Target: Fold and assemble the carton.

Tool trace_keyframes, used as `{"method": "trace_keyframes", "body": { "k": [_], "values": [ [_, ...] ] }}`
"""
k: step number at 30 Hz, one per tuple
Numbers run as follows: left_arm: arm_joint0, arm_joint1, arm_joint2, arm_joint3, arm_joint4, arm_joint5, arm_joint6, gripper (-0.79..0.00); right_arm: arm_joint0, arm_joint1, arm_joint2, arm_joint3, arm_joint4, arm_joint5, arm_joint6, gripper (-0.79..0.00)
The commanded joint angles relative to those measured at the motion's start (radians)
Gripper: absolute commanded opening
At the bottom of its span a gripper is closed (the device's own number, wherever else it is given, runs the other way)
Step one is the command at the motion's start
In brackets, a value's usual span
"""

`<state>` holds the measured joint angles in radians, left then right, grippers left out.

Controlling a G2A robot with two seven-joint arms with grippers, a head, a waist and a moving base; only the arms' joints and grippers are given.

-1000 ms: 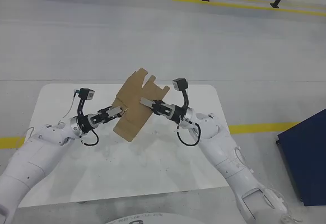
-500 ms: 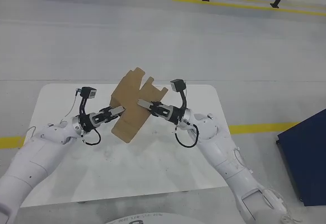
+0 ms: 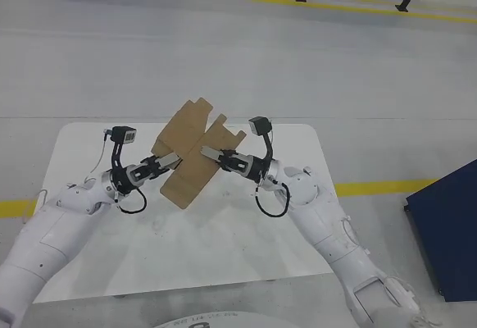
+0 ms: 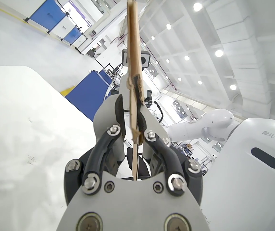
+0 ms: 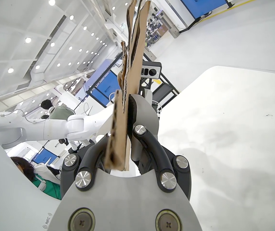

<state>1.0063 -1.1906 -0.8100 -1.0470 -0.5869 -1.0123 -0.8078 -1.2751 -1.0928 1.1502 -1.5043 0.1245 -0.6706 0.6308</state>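
A flattened carton (image 3: 188,172) hangs edge-up over the far middle of the table (image 3: 247,238), its left side clamped by the left end effector (image 3: 167,159) and its right by the right end effector (image 3: 209,153); folding seems barely begun, no box formed.

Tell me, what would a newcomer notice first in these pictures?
The flattened brown carton is held in the air above the far part of the white table. The left gripper and the right gripper clamp it from opposite sides, and both wrist views see it edge-on.
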Motion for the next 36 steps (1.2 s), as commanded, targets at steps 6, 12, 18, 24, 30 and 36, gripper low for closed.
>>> {"method": "trace_keyframes", "body": {
  "k": [6, 12, 18, 24, 30, 36],
  "values": [
    [0.017, 0.0, -0.026, -0.016, 0.014, 0.0, 0.0, -0.548, 0.006, -0.004, -0.011, -0.004, -0.025, 0.019, -0.01, -0.785],
    [0.017, -0.003, -0.041, -0.015, 0.044, 0.0, 0.0, -0.526, 0.009, -0.007, -0.023, -0.014, -0.049, 0.029, -0.018, -0.785],
    [0.028, -0.011, -0.084, -0.021, 0.088, 0.0, 0.0, -0.489, 0.009, -0.008, -0.024, -0.018, -0.057, 0.035, -0.017, -0.785],
    [0.061, -0.023, -0.158, -0.053, 0.138, 0.0, 0.003, -0.502, 0.012, -0.01, -0.028, -0.016, -0.058, 0.043, -0.018, -0.785],
    [0.097, -0.041, -0.223, -0.081, 0.26, 0.0, 0.058, -0.539, 0.017, -0.011, -0.033, -0.014, -0.062, 0.05, -0.018, -0.785],
    [0.113, -0.061, -0.242, -0.082, 0.393, 0.0, 0.152, -0.582, 0.022, -0.014, -0.04, -0.013, -0.078, 0.062, -0.021, -0.785]
  ]
}}
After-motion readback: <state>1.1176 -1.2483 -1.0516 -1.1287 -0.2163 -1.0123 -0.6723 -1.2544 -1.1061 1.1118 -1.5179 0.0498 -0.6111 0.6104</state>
